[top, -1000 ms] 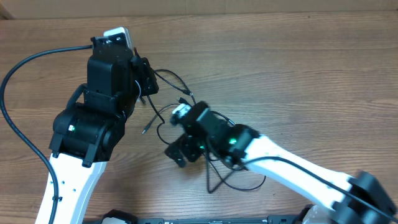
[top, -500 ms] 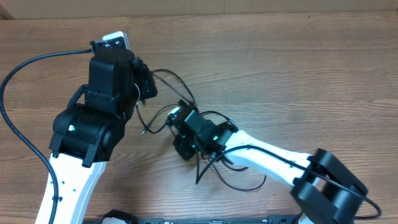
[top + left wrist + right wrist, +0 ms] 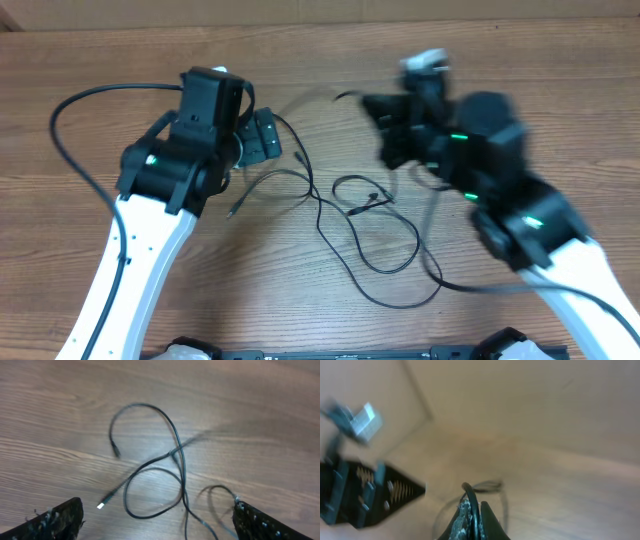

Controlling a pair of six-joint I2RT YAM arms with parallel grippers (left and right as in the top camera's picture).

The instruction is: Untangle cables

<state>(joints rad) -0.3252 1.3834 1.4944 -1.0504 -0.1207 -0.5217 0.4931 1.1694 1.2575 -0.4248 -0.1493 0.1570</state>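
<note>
Cables (image 3: 173,452) sprawl in loose black loops below the wide-open, empty left gripper (image 3: 156,510). Right gripper (image 3: 472,510), raised, pinches one strand.

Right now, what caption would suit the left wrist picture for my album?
Left jaws wide open over thin black cables lying in loose, crossing loops on a wooden table.

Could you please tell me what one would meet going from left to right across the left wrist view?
One finger of the open left hand → silver plug tip → the crossing of the cables → the hand's other finger.
</note>
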